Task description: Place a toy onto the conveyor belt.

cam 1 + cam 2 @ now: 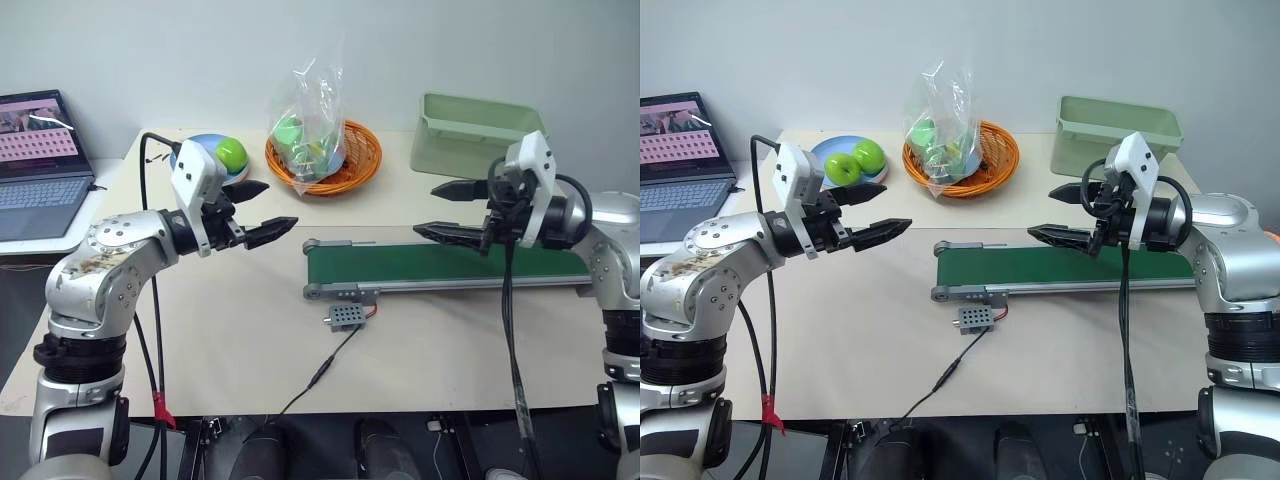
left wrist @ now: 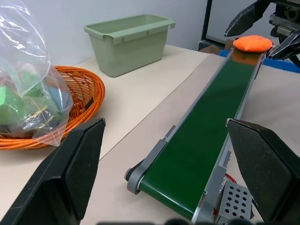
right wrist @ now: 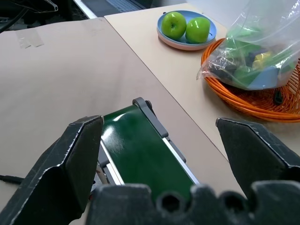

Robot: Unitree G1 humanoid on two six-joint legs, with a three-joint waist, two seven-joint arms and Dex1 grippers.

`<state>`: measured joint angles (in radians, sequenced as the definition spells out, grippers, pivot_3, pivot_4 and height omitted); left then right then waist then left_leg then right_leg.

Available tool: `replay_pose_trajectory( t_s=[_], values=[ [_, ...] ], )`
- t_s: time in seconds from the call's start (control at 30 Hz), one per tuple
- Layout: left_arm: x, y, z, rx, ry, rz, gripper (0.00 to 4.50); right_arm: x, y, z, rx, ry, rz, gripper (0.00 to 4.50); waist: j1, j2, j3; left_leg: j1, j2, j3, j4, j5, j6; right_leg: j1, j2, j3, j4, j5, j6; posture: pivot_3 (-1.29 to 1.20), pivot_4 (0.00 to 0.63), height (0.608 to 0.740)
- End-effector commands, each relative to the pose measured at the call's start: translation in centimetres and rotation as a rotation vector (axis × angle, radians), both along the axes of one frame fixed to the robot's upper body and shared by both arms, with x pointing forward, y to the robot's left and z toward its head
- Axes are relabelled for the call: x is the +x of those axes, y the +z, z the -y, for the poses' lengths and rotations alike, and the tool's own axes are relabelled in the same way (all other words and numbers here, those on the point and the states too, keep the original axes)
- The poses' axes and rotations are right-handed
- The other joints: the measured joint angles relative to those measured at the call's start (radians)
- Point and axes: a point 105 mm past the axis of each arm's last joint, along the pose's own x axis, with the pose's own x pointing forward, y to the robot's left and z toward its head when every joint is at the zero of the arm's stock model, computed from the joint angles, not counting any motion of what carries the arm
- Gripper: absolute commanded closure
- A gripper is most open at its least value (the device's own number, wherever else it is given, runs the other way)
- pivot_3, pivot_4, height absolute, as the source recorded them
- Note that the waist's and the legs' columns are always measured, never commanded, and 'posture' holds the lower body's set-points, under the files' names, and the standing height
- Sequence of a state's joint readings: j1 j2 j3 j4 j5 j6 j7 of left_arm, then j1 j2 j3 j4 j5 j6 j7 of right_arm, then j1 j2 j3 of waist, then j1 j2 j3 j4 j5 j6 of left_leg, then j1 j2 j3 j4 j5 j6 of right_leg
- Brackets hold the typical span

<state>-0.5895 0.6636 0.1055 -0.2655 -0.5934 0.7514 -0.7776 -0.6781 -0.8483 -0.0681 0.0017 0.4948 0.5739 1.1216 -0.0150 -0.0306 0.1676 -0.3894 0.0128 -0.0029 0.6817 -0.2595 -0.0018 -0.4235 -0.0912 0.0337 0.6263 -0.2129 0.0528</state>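
Nearest to me, a small grey box (image 1: 343, 316) with a thin black cable (image 1: 316, 378) is lying on the tan table (image 1: 240, 340), just beside the near rail of the conveyor belt (image 1: 430, 267). I am holding my left gripper (image 1: 262, 212) above the table off the belt's left end, its 2 black fingers standing spread wide and gripping nothing. I am holding my right gripper (image 1: 448, 211) over the belt's right half, its 2 fingers likewise spread apart and empty.

In my left wrist view the toy (image 2: 252, 43) is sitting on the dark green belt at its far end, well beyond the parted fingers of my right gripper, and neither finger is touching it.

Beyond the belt, an orange wicker basket (image 1: 356, 165) is holding a clear plastic bag (image 1: 311, 118) of green items. To its left, a blue plate (image 3: 185, 43) is carrying 2 green apples (image 3: 174, 24). A pale green bin (image 1: 478, 130) is standing at the table's far right. An open laptop (image 1: 38, 165) is sitting off to the far left.
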Motion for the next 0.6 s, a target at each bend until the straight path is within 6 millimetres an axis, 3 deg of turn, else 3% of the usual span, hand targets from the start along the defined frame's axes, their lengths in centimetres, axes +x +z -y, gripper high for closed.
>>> replay_pose_trajectory(
  t_s=[0.03, 0.6],
  values=[
    [-0.22, 1.54, -0.02, -0.005, -0.017, 0.04, 0.1, -0.6, 1.89, 0.28, 0.01, 0.005, 0.065, 0.0, 0.0, 0.0, 0.0, 0.0, 0.0, 0.0, 0.0, 0.0, 0.0, 0.0, 0.0, 0.0, 0.0, 0.0, 0.0, 0.0, 0.15, 0.74],
    [-0.36, 1.56, 0.22, -0.022, -0.027, 0.022, 0.1, -0.59, 1.69, 0.21, 0.012, 0.004, 0.061, 0.0, 0.0, 0.0, 0.0, 0.0, 0.0, 0.0, 0.0, 0.0, 0.0, 0.0, 0.0, 0.0, 0.0, 0.0, 0.0, 0.0, 0.15, 0.74]
  ],
)
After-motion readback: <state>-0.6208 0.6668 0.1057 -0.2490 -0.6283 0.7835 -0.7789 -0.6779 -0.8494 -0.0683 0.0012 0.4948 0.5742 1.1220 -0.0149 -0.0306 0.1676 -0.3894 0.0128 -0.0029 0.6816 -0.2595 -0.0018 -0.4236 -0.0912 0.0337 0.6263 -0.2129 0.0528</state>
